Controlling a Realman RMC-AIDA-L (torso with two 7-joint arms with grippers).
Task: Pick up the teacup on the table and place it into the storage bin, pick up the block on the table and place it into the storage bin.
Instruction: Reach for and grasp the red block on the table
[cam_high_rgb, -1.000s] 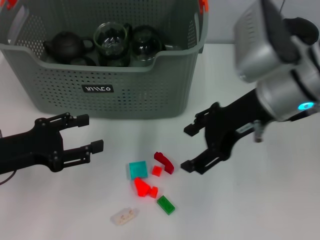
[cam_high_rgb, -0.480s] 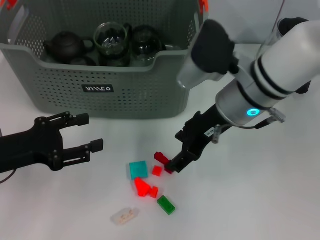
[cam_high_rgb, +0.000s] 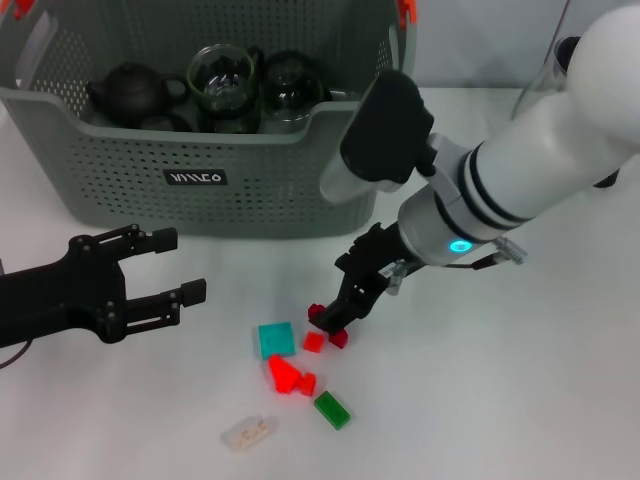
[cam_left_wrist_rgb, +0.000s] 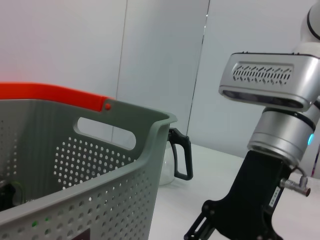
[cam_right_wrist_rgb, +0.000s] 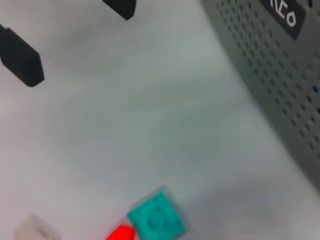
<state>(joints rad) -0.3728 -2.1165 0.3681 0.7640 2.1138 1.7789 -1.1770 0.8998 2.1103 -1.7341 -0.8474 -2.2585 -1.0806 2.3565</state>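
Storage bin (cam_high_rgb: 230, 190) stands at the table's (cam_high_rgb: 520, 400) far left, its long axis running left-right, label side facing the robot; dark teapots and glass cups sit inside. Right gripper (cam_high_rgb: 335, 318) is lowered onto the dark red block (cam_high_rgb: 322, 318) before the bin; its jaws are open. Left gripper (cam_high_rgb: 165, 265) hovers left of the scattered blocks, jaws released. Teal block (cam_high_rgb: 276, 339) lies flat beside a red cone-shaped block (cam_high_rgb: 283, 373).

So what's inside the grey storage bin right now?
The storage bin holds a dark teapot, a clear glass vessel and a dark glass pot. Its front wall hides anything lower down.
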